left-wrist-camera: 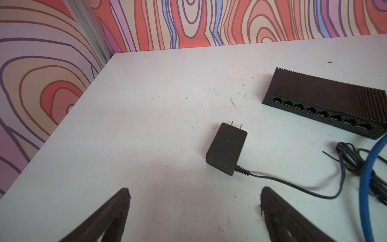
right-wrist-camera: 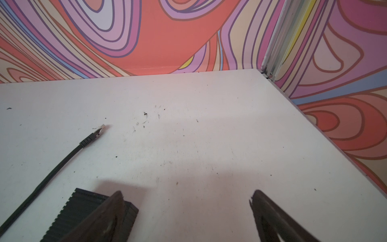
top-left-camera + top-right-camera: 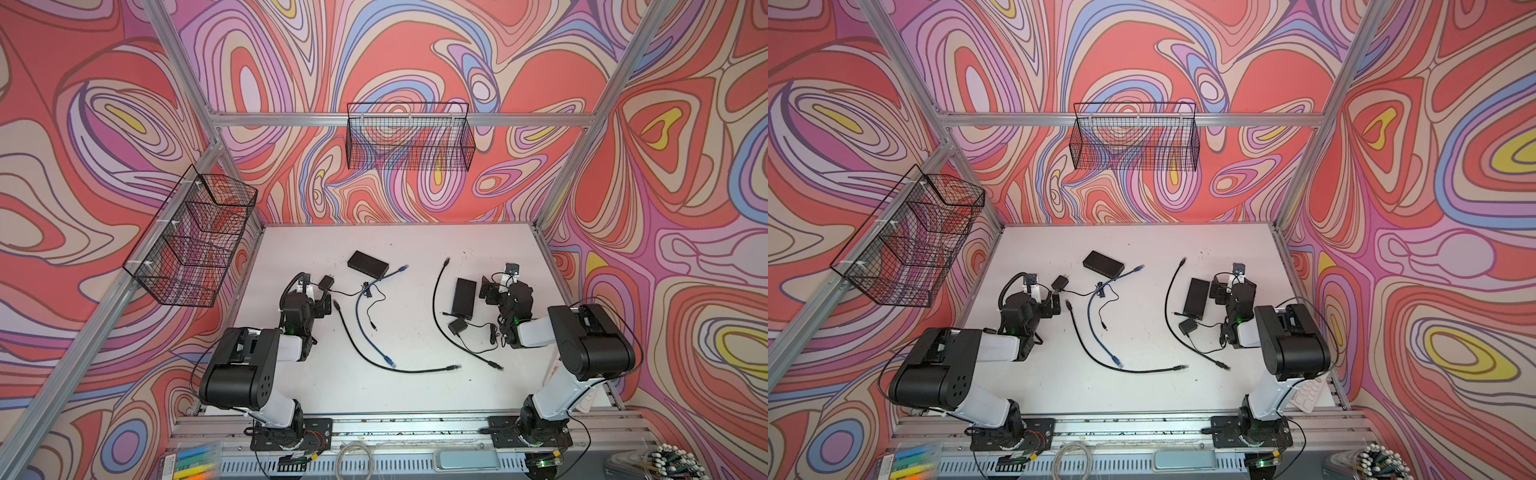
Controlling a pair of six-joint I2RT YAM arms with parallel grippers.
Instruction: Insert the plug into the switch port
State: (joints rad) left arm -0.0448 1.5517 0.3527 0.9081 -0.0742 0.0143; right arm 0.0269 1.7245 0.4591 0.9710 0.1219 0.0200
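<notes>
Two black switches lie on the white table in both top views: one at the back middle (image 3: 368,264) (image 3: 1103,262), one on the right (image 3: 464,297) (image 3: 1197,296). In the left wrist view the back switch (image 1: 326,98) shows its row of ports (image 1: 320,113), all empty. A blue cable (image 3: 365,316) has a plug (image 3: 404,268) near that switch. A black cable's plug (image 2: 98,131) lies on the table beyond the right switch (image 2: 83,211). My left gripper (image 1: 194,194) (image 3: 326,301) is open over bare table near a power adapter (image 1: 226,148). My right gripper (image 2: 186,197) (image 3: 488,286) is open, empty, beside the right switch.
Two long black cables (image 3: 374,353) (image 3: 436,307) and a second adapter (image 3: 457,327) with thin cord lie mid-table. Wire baskets hang on the left wall (image 3: 195,237) and the back wall (image 3: 409,137). Metal frame posts stand at the table's back corners.
</notes>
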